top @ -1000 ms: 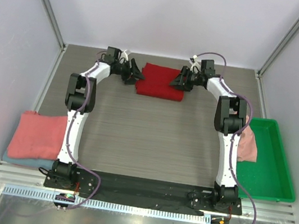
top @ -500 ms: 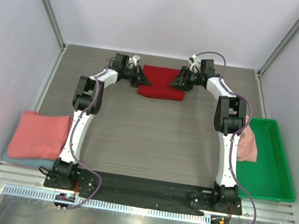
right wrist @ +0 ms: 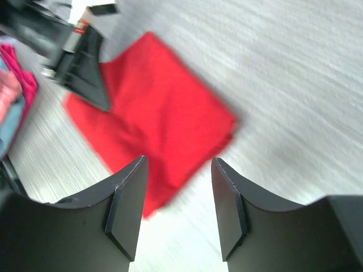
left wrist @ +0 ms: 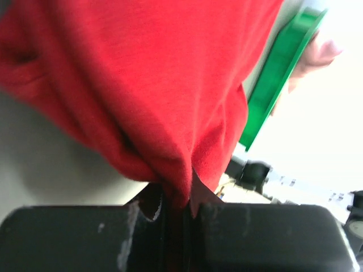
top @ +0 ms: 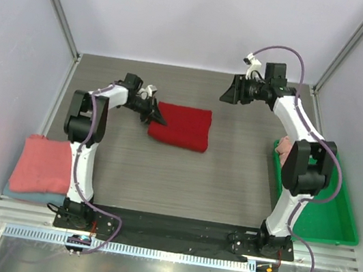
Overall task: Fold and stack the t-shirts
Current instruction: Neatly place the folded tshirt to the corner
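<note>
Far left, at the near edge of the tabletop [top: 181, 184]: a folded salmon-pink t-shirt [top: 42, 164] lies on a pale blue-grey t-shirt [top: 24, 192]. Of the lower one I see only a strip along the near side.

Left of centre: my left end effector [top: 153, 112] is clamped tight on the left edge of the deep red t-shirt [top: 184, 127]. In the left wrist view the cloth bunches into the pinch between the fingers. The shirt lies folded mid-tabletop and extends rightward from that grip.

Right of centre, farther back: my right end effector [top: 228, 92] has its jaws standing apart with nothing between them. It hangs well apart from the red shirt.

Right edge: a green tray [top: 333, 222]. At its far end lies a pink t-shirt [top: 281, 143], mostly hidden behind the right arm [top: 302, 162], so I cannot tell whether it is folded.

Room: wood-grain tabletop shows between the red shirt and the near edge, and between it and the left stack. Walls [top: 19, 69] close the left, far and right sides.
</note>
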Controlling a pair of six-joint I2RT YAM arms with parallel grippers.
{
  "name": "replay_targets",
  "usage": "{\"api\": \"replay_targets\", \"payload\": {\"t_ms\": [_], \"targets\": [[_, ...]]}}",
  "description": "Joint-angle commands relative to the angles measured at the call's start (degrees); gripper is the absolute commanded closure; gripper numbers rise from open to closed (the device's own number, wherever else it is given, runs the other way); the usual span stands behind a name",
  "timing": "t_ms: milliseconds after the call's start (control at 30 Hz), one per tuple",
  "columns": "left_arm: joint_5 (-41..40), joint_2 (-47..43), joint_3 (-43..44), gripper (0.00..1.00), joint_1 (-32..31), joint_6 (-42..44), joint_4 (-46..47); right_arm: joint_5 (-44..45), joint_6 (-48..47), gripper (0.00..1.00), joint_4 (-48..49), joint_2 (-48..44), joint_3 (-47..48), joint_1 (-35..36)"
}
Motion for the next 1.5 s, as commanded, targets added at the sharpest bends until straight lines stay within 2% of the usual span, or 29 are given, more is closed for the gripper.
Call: {"api": "replay_targets", "payload": {"t_ms": [0, 233, 333, 567, 633, 800, 967, 1200, 1467], "targets": [[-1.6, -10.0, -4.4, 1.0, 0.0, 9.6, -14.2, 1.9, -6.5, 0.46, -2.4, -2.1, -6.1, -0.1], [-13.3, -28.3, -15.3, 1.0, -0.1, 18.4, -21.8, 2.5, -9.1, 0.46, -3.5, -4.6, -8.6, -0.1], [-17.4, -33.4, -18.5, 1.0, 0.1, 22.9, -24.2, 2.7, -9.4, 0.46, -3.5, -4.7, -8.6, -0.1], [-26.8, -41.5, -18.7, 1.0, 5.9, 34.1, -32.7, 1.5, -9.4, 0.47, -3.5, -4.9, -8.8, -0.1], [-29.3, -43.1, -18.7, 1.0, 6.0, 39.0, -37.3, 1.3, -9.7, 0.46, -3.6, -4.9, -8.8, -0.2], [-38.8, -48.6, -17.6, 1.0, 6.9, 45.0, -45.1, 1.0, -10.5, 0.46, -3.7, -4.7, -8.3, 0.0], [-41.6, -53.0, -17.3, 1.0, 10.8, 52.0, -55.8, 0.2, -10.4, 0.47, -3.6, -4.3, -8.7, 0.1], [-46.4, -66.0, -25.1, 1.0, 11.6, 54.0, -60.0, -0.3, -10.6, 0.47, -3.6, -2.9, -9.1, 0.6], [-48.6, -74.6, -25.4, 1.0, 12.0, 51.8, -64.7, -0.6, -11.3, 0.48, -4.0, -0.7, -7.5, 2.6]]}}
